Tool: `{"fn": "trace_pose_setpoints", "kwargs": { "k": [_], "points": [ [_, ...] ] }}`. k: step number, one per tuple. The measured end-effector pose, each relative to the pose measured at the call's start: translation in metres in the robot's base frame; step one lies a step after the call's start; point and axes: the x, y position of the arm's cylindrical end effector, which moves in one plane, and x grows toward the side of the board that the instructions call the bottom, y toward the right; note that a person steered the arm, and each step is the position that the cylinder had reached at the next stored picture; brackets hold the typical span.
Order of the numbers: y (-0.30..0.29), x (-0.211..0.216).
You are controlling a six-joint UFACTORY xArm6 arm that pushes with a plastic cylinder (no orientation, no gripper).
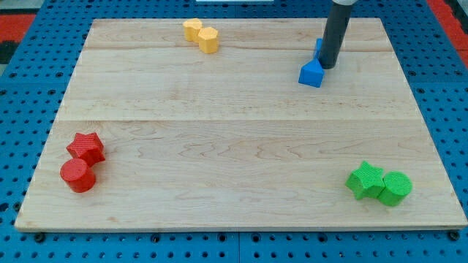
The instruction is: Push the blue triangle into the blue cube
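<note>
our tool, a bare rod, grips nothing; my tip (327, 66) touches small blue triangle block (311, 74) at its 1 o'clock | blue cube (319, 48) mostly hidden behind rod | pale wooden desk (219, 146) | risk: off-centre push spins triangle past cube

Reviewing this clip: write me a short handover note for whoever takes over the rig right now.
My tip: down on the board near the view's top right, right beside the blue triangle, on its upper right side.
Blue cube: mostly hidden behind the rod, just above the triangle; whether they touch cannot be told.
Done: tip and both blue blocks are close together.
Left: confirm contact or finish the short push.
Elsewhere: yellow pair at top, red pair bottom left, green pair bottom right.
</note>
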Motion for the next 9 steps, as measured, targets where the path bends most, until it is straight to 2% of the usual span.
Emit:
{"fn": "trace_pose_setpoints", "kwargs": {
  "k": [2, 3, 4, 5, 6, 9],
  "points": [
    [0.0, -0.064],
    [0.0, -0.036],
    [0.017, 0.047],
    [0.004, 0.08],
    [-0.029, 0.064],
    [-0.03, -0.043]
  ]
}}
